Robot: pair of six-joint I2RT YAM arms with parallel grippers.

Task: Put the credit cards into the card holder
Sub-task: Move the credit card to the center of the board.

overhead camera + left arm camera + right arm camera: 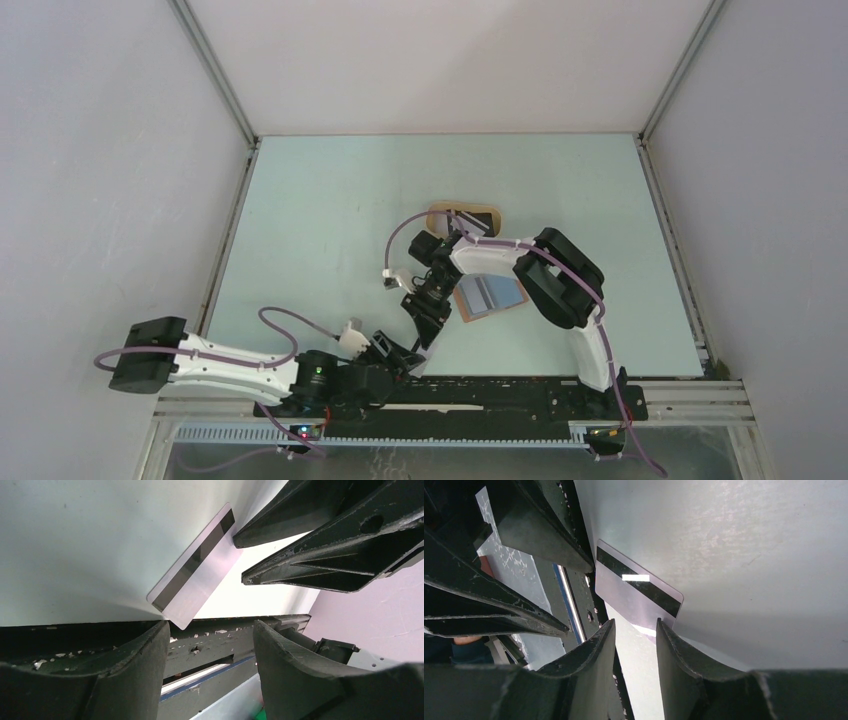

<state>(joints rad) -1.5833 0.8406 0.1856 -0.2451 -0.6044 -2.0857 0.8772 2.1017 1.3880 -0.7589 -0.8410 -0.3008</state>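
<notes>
Card (197,572) comes first: one whitish credit card with a dark stripe lies at the centre of the left wrist view, on the pale table (330,220) close to its near edge and well apart from the holder. In that view its right corner pokes between the fingertips of the right gripper (635,625), which enters from the upper right. The jaws stand partly apart and no pinch on the plastic shows. The left gripper (210,630) fills the bottom of its own frame with its jaws wide and nothing between them, and the card's lowest corner sits just beside one finger. In the overhead view both grippers meet a little below centre. The card holder (490,297) lies open just right of them, its light blue pockets up and a reddish-brown rim showing, partly under the right arm. Whether any pocket already has a card in it is too small to tell. Above it, near the middle of the frame, sits the oval beige tray (487,212) with something dark in it, half hidden by the arm. I judge the job far from finished: this card has yet to be lifted, carried over and slid into a pocket, and any others after it.
</notes>
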